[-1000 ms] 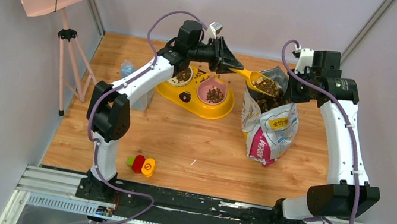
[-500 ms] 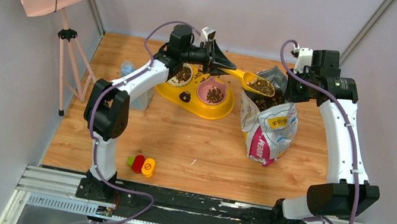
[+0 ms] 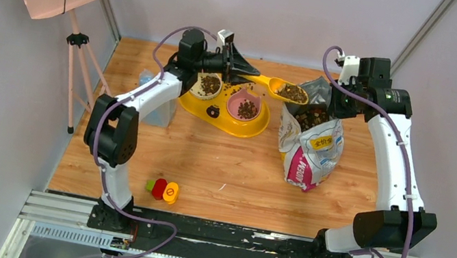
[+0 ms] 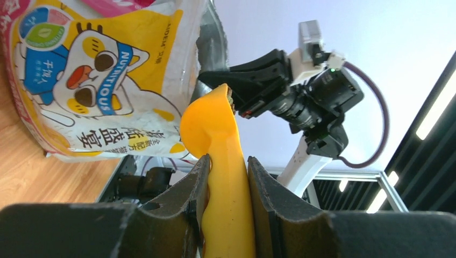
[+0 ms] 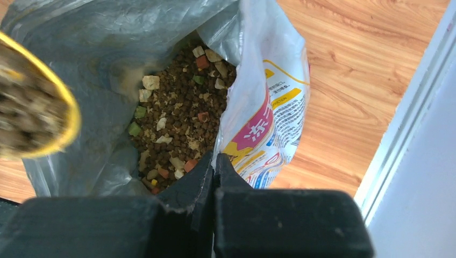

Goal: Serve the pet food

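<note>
— Where's the pet food [image 3: 292,93]?
— Heaped in the yellow scoop [image 4: 215,123], at ten o'clock from the bag [image 3: 308,152] mouth. My left claw [image 4: 228,164] clamps its handle; my right claw [image 5: 214,164] pinches the bag's rim.

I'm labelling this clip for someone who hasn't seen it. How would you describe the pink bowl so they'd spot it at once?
Far back on the wooden table, beside the upright food bag, sits a yellow two-bowl feeder. The pink bowl is the cup nearer the bag; its neighbour is cream, and both hold kibble.
</note>
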Robot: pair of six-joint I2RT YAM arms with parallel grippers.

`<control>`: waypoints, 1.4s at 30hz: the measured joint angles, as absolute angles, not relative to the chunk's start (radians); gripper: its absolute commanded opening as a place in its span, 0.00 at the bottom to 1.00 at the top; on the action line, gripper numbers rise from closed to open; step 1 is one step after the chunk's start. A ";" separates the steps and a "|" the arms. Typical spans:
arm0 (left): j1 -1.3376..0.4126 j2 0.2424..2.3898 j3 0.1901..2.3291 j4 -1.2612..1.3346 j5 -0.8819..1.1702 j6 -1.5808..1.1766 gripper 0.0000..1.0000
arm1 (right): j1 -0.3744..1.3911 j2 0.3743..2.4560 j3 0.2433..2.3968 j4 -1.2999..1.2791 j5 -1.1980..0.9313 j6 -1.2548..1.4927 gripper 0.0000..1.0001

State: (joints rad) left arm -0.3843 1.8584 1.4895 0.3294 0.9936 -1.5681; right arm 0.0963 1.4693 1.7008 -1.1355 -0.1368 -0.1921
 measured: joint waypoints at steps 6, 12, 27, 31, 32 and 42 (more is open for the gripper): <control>-0.327 1.811 1.472 0.357 0.995 -1.591 0.00 | 0.090 1.470 1.701 -1.159 -0.120 -0.194 0.00; -0.266 1.775 1.435 0.382 0.997 -1.596 0.00 | 0.089 1.472 1.701 -1.163 -0.120 -0.194 0.00; -0.103 1.728 1.315 0.301 0.999 -1.465 0.00 | 0.088 1.486 1.717 -1.171 -0.139 -0.192 0.00; -0.096 1.728 1.293 0.265 0.993 -1.413 0.00 | 0.088 1.487 1.724 -1.174 -0.146 -0.188 0.00; -0.095 1.728 1.288 0.255 0.991 -1.401 0.00 | 0.088 1.487 1.725 -1.175 -0.148 -0.187 0.00; -0.077 1.728 1.277 0.159 0.953 -1.243 0.00 | 0.088 1.483 1.725 -1.175 -0.151 -0.184 0.00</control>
